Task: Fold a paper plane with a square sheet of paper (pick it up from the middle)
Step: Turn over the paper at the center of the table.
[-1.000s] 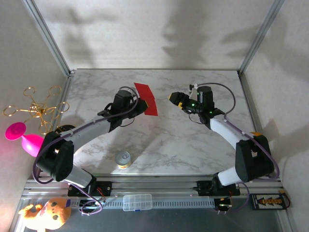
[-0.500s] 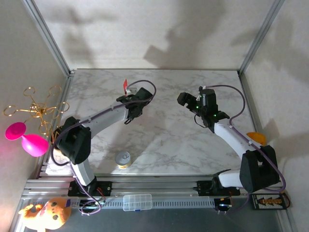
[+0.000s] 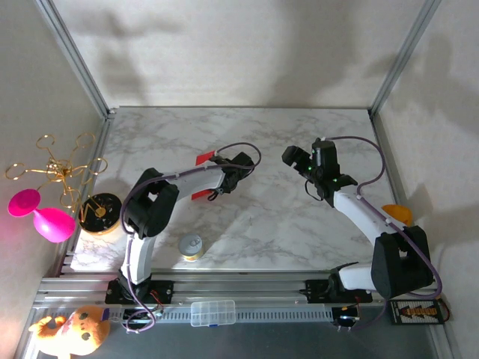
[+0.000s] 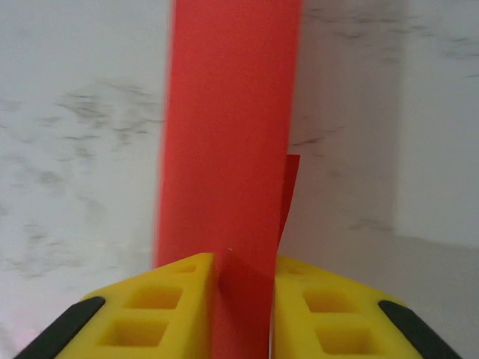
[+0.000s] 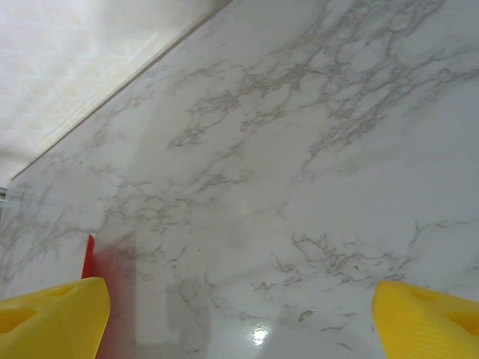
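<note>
Marble-pattern tabletop [image 3: 262, 224], plain white walls [image 3: 224, 52], aluminium corner posts [image 3: 75, 58].

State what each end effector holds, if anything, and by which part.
The left end effector is opening over the folded red square sheet of paper and holds nothing. The right end effector is open and holds nothing.

Thin, smooth, matt red paper makes the square sheet of paper [image 4: 224, 149]. The counter [image 5: 314, 149] is smooth, glossy and marble-patterned. The left pincer [image 4: 241, 307] pads [image 4: 165, 299] are matt yellow plastic.
</note>
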Robot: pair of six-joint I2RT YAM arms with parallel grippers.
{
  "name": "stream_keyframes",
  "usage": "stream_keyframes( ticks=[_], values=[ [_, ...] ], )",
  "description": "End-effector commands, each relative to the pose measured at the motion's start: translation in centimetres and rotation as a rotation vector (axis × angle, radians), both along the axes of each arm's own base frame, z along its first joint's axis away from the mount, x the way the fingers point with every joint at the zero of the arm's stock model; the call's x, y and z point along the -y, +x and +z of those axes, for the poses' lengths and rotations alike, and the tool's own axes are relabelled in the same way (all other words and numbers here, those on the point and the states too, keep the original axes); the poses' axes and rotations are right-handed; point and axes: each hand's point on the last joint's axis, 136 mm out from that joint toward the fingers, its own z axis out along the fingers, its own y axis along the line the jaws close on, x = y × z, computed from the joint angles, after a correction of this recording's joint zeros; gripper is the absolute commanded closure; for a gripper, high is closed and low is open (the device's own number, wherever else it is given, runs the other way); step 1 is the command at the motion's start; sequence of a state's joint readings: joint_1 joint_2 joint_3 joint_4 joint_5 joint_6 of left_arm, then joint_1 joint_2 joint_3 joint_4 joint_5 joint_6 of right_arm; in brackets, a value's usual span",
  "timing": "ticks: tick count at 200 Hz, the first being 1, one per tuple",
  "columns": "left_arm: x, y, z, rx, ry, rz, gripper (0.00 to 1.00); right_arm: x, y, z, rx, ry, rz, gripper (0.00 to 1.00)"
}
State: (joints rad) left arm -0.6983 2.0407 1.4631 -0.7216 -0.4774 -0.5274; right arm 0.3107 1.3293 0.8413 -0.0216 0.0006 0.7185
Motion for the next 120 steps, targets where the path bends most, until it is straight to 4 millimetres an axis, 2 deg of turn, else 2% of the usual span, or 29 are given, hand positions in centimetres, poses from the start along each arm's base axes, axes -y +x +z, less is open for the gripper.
stream_keyframes(
  ticks=[1,28,48,57,88,120],
  values=[
    [2.9,0.1,-0.1,-0.037,-0.287,-0.01,0.71,0.5,-0.3,-0.1,-0.009,0.01,-0.027,0.1],
    [3.9,0.2,1.3,-0.044,-0.493,-0.028,0.59,0.0,0.0,-0.4,-0.011,0.014,0.001,0.1],
    [4.5,0.3,3.7,-0.024,-0.669,-0.04,0.55,-1.2,0.1,-1.0,-0.031,0.04,0.054,0.12],
    [4.0,0.6,4.9,0.006,-0.722,-0.029,0.53,-2.1,0.1,-1.4,-0.045,0.06,0.093,0.13],
    [-0.3,1.5,8.6,0.141,-0.784,0.083,0.47,-7.1,-0.2,-3.1,-0.105,0.091,0.255,0.16],
    [-6.3,1.4,11.2,0.308,-0.771,0.239,0.43,-14.4,-1.4,-4.4,-0.144,0.107,0.432,0.18]
  ],
)
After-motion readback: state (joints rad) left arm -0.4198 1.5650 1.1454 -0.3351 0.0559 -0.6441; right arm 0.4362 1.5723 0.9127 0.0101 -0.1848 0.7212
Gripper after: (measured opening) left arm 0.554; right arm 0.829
